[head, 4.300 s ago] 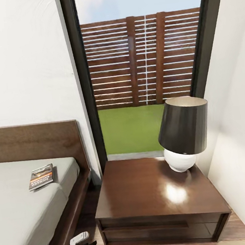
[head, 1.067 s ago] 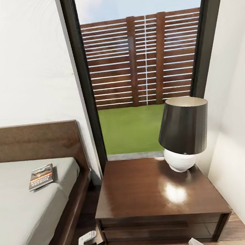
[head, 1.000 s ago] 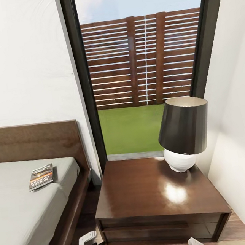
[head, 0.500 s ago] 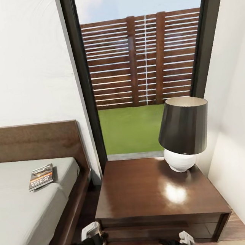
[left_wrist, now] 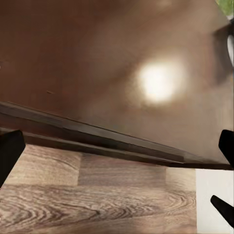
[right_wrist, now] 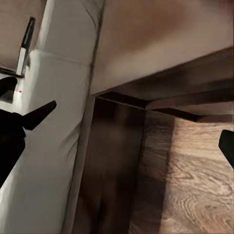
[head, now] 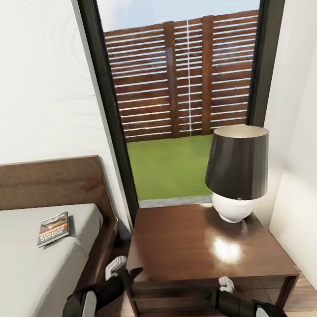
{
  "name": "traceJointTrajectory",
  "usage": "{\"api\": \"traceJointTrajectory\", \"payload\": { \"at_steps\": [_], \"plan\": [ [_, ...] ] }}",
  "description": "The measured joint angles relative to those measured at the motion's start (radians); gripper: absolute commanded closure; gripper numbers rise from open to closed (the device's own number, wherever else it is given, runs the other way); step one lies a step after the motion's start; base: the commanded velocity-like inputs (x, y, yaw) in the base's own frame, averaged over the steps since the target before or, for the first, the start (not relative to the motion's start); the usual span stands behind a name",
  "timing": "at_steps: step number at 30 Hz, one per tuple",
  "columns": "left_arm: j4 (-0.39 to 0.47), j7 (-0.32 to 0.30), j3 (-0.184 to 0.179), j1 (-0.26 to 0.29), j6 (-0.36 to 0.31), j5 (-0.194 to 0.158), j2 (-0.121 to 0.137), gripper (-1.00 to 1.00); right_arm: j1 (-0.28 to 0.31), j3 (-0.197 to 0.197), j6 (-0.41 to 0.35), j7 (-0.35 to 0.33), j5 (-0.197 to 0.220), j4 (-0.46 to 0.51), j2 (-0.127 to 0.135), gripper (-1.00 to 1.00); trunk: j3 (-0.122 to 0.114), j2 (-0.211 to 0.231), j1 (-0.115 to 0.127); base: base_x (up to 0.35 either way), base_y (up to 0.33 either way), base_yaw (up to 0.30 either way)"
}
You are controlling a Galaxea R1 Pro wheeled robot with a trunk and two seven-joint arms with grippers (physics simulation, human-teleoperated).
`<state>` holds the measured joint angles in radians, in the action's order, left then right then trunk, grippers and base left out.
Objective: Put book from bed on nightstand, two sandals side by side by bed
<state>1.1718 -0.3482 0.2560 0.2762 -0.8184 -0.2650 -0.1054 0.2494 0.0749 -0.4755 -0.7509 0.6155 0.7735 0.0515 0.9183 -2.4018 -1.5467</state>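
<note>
Two grippers rise at six o'clock in the head view, left gripper (head: 123, 271) and right gripper (head: 224, 285) before the nightstand (head: 199, 245), the book (head: 53, 228) on the bed (head: 37, 262) at nine o'clock; both wrist views show wide-spread fingers.

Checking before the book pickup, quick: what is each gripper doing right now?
Left gripper: open, holding nothing, by the nightstand's front corner.
Right gripper: open, holding nothing, at the nightstand's front edge.
</note>
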Motion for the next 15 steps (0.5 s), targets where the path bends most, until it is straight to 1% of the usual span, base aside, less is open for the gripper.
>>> {"api": "traceJointTrajectory", "payload": {
  "at_steps": [3,5,8,10,12,13,15],
  "plan": [
    [0.06,0.002,-0.001,-0.002,-0.033,-0.03,-0.001,-1.0,0.0,0.001,-0.012,-0.006,0.0,0.05,-0.006,-1.0,0.0,0.0,0.0,0.0,0.0,0.0],
    [0.103,0.004,-0.001,-0.002,-0.067,-0.049,0.0,-1.0,0.0,0.003,-0.029,-0.006,0.0,0.081,-0.011,-1.0,0.0,0.0,0.0,0.0,0.0,0.0],
    [0.167,0.007,-0.001,0.001,-0.127,-0.071,0.003,-1.0,0.001,0.006,-0.072,-0.004,0.002,0.12,-0.029,-1.0,0.0,0.0,0.0,0.0,0.0,0.0],
    [0.199,0.009,0.0,0.007,-0.15,-0.08,0.005,-1.0,0.004,0.007,-0.107,0.0,0.002,0.139,-0.043,-1.0,0.0,0.0,0.0,0.0,0.0,0.0],
    [0.22,0.01,0.0,0.024,-0.164,-0.086,0.006,-1.0,0.007,0.009,-0.139,0.006,0.005,0.152,-0.055,-1.0,0.0,0.0,0.0,0.0,0.0,0.0],
    [0.232,0.012,0.0,0.052,-0.173,-0.093,0.006,-1.0,0.013,0.009,-0.166,0.013,0.008,0.161,-0.064,-1.0,0.0,0.0,0.0,0.0,0.0,0.0],
    [0.239,0.021,0.001,0.089,-0.179,-0.094,0.004,-1.0,0.024,0.01,-0.185,0.021,0.012,0.169,-0.073,-1.0,0.0,0.0,0.0,0.0,0.0,0.0]
  ]
}}
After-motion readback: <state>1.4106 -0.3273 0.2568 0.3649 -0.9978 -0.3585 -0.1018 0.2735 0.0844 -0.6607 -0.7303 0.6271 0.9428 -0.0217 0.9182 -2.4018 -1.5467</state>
